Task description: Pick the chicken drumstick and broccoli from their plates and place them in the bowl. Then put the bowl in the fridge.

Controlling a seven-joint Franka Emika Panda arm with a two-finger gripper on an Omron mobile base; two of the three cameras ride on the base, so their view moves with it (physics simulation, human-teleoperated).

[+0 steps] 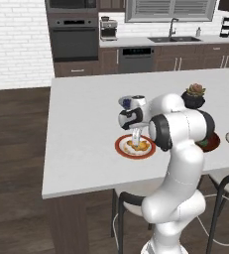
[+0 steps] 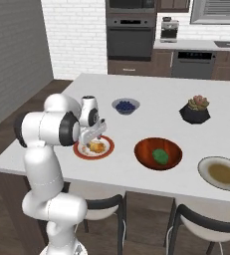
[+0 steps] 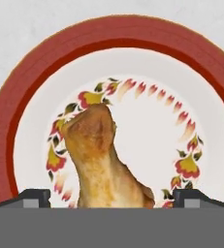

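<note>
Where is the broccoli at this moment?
In the right base view, the broccoli lies inside the wooden bowl on the counter, between the red-rimmed plate on the left and the beige plate on the right.

drumstick (image 3: 101, 160) golden-brown | plate (image 3: 31, 72) white, red rim, floral ring | bowl (image 2: 145, 149) reddish-brown | broccoli (image 2: 160, 155) green

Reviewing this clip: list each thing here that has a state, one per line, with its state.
gripper: open, fingertips either side of the drumstick
chicken drumstick: on its plate, not lifted
red-rimmed plate: holds the drumstick
broccoli: in the bowl
bowl: on the counter, holds the broccoli
beige plate: no food on it
oven: door shut
</note>
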